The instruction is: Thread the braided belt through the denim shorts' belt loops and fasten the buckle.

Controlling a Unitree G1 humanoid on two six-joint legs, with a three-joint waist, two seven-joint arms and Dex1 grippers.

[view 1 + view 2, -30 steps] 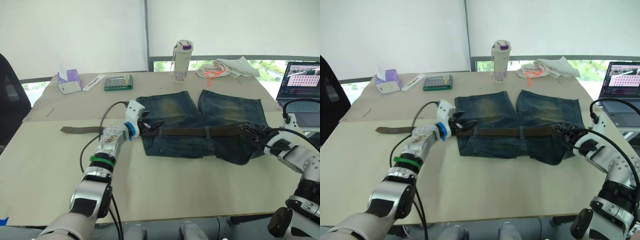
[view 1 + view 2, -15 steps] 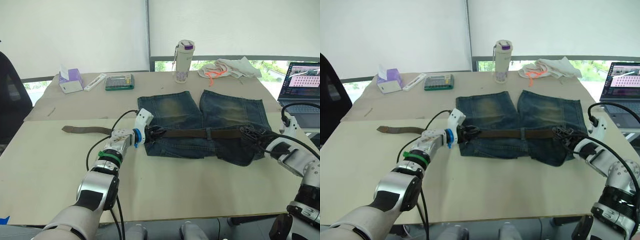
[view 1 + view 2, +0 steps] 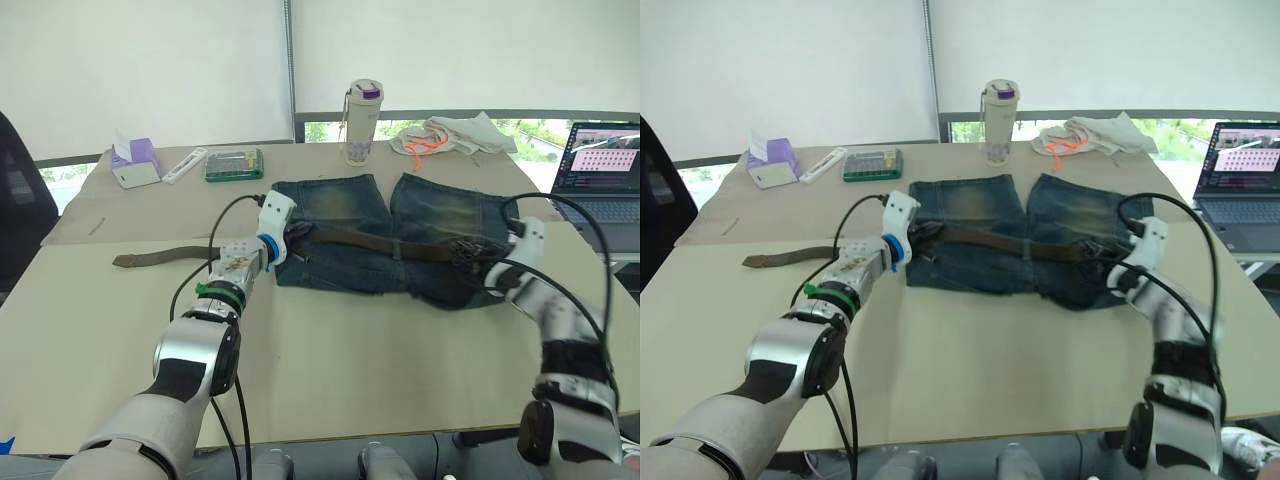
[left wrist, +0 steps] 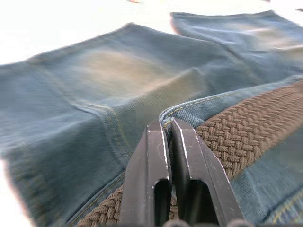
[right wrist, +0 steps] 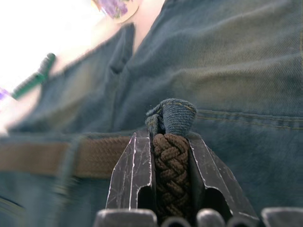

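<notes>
Listing the worktop [image 3: 330,350] contents as seen from my head and wrists.

1. Denim shorts [image 3: 400,235]: lying flat mid-worktop, legs pointing away from me, waistband nearest me.
2. Braided belt [image 3: 380,243]: running across the waistband, with a free tail trailing off the shorts onto the worktop on my left side. A belt loop [image 3: 398,247] crosses it near the middle.
3. Left end effector [image 4: 169,137]: at the left edge of the waistband, fingers [image 4: 151,161] pressed together, nipping the denim edge just beside the belt.
4. Right end effector [image 5: 171,146]: at the right end of the waistband, clamped on the braided belt, a bunched fold of denim just past the fingertips. Buckle: cannot tell where it sits.
5. Far side: bottle [image 3: 362,122], whitish cloth [image 3: 450,135], tissue box [image 3: 135,163], green case [image 3: 233,164].
6. Right edge: laptop [image 3: 600,175], open.
</notes>
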